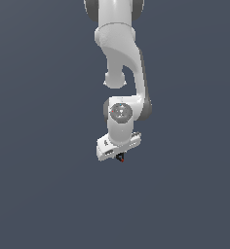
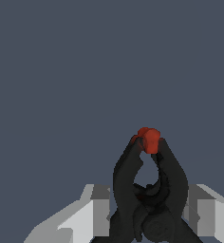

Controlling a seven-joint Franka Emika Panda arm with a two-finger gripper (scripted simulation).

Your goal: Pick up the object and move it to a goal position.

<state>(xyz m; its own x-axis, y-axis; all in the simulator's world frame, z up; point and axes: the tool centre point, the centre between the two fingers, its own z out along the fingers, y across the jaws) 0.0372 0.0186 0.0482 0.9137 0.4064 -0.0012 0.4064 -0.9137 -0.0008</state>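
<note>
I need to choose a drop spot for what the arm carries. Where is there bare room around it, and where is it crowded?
The grey surface is bare on both sides of the arm and below the gripper in the exterior view. The only crowded spot is at the gripper itself, where the black clamp with its red tip sits between the fingers.

No text, label, brand mark, number or sign can be read in either view. The white arm point(image 1: 121, 73) and its gripper point(image 1: 120, 156) carry only small, unreadable marks, and nothing is printed on the black clamp-like object point(image 2: 149, 190) with its red tip point(image 2: 148, 139). The grey ground point(image 1: 39, 194) is likewise shown bare of any writing.
</note>
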